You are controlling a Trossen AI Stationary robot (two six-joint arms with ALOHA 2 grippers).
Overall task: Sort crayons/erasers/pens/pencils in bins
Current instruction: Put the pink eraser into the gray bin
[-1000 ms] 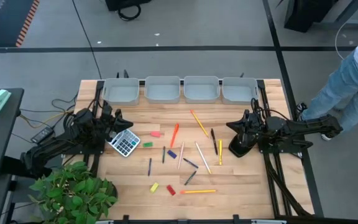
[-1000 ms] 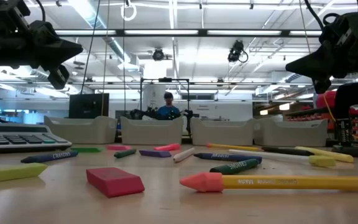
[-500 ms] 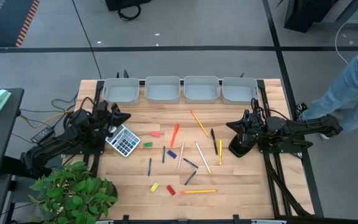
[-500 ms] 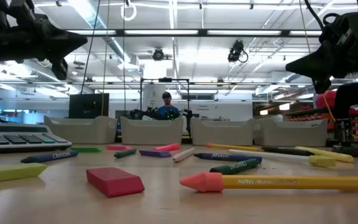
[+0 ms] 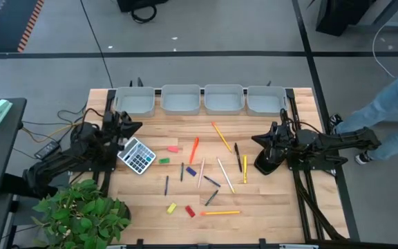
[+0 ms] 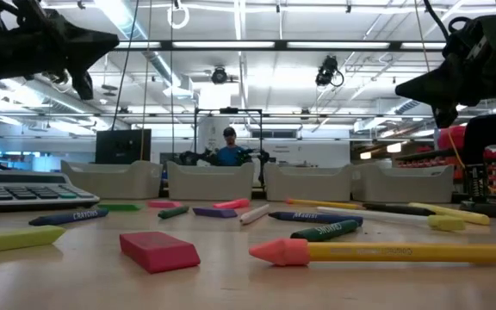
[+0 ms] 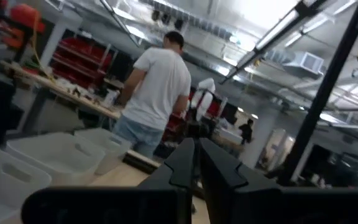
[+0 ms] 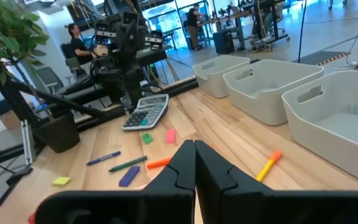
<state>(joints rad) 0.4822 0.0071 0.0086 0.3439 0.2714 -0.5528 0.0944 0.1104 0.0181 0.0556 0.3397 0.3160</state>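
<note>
Nothing is sorted yet: the pencils (image 5: 221,136) lie loose in the middle of the table (image 5: 268,207), thin sticks fanned among crayons and pens, and the erasers are scattered with them, a pink eraser (image 5: 173,148) and a green eraser (image 5: 164,160) near the calculator (image 5: 137,155), a yellow eraser (image 5: 172,207) and a red eraser (image 5: 190,211) toward the near edge. The four bins (image 5: 180,100) stand empty in a row along the far edge, well apart from the pile. The left hand (image 5: 131,126) hangs in the air above the calculator's far corner, fingers pinched nearly together on nothing; the right hand (image 5: 260,141) waits at the right of the pile, fingers shut and empty too. Here is where it could slip, as I judge it: a hand coming down with its fingers this narrow would shove a pencil sideways rather than straddle it, and round sticks roll. Several pieces lie crossed or just beside each other, so a grab could lift two kinds at once and spoil the sort. The calculator sits right under the left hand's path and could be knocked. A person (image 5: 391,104) stands close by the table's right side, beside the right arm
</note>
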